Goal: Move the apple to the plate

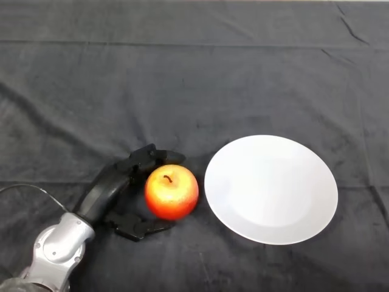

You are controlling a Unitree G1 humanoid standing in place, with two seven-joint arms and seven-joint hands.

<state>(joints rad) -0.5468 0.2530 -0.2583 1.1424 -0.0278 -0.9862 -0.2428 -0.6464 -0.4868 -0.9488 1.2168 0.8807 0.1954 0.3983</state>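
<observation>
A red and yellow apple (172, 191) sits on the dark cloth just left of a white plate (271, 188), nearly touching its rim. My left hand (115, 185) comes in from the lower left and wraps the apple's left side. Its fingers (155, 156) curl over the far side of the apple and the thumb (141, 227) curls under the near side. The apple is upright with its stem showing. The plate holds nothing.
The dark cloth (194, 79) covers the whole table, with creases across the far side and at the upper right. My silver-grey forearm (61, 246) lies at the lower left corner.
</observation>
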